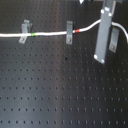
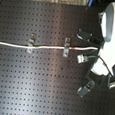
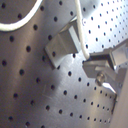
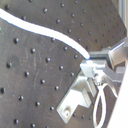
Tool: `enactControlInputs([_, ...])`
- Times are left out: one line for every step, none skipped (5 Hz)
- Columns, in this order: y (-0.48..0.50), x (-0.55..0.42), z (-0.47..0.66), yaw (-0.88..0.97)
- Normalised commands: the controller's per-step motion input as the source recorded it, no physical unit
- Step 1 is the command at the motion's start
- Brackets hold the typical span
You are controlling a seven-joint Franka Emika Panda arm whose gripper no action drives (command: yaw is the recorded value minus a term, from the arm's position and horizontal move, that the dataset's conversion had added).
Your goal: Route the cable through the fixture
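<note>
The long thin white cable (image 1: pixel 50 34) lies across the black perforated metal surface (image 1: pixel 60 90) in both exterior views. Its short green band (image 1: pixel 33 35) sits just beside the bent-topped grey bracket (image 1: pixel 24 30). Its short red band (image 1: pixel 76 31) sits just beside the narrow upright grey clip (image 1: pixel 69 31). Past the red band the cable rises toward the fingers (image 2: pixel 82 58).

In the second wrist view, the cable (image 4: pixel 45 32) ends at the fingertip (image 4: pixel 90 67), which appears clenched on it. A thin loop of cable hangs just beyond the fingers.

The wide flat grey metal plate is part of the robot's hand, just behind the fingers in the first exterior view. In the first wrist view, the plate is just beside the fingers, and the cable (image 3: pixel 80 30) runs past its edge. Whether the cable touches the plate cannot be determined.

The white robot arm (image 2: pixel 114 29) stands above the fingers in the second exterior view.
</note>
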Motion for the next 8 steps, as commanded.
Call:
enactControlInputs([0.099, -0.152, 0.12, 0.35])
enactControlInputs([-0.018, -0.011, 0.00, 0.00])
enactControlInputs([0.001, 0.000, 0.09, -0.01])
enactControlInputs([-0.025, -0.030, 0.31, -0.10])
enactControlInputs([0.035, -0.046, 0.36, -0.06])
enactControlInputs([0.059, -0.084, 0.32, -0.03])
enactControlInputs([0.046, -0.091, 0.25, -0.03])
enactControlInputs([-0.027, -0.159, 0.08, 0.00])
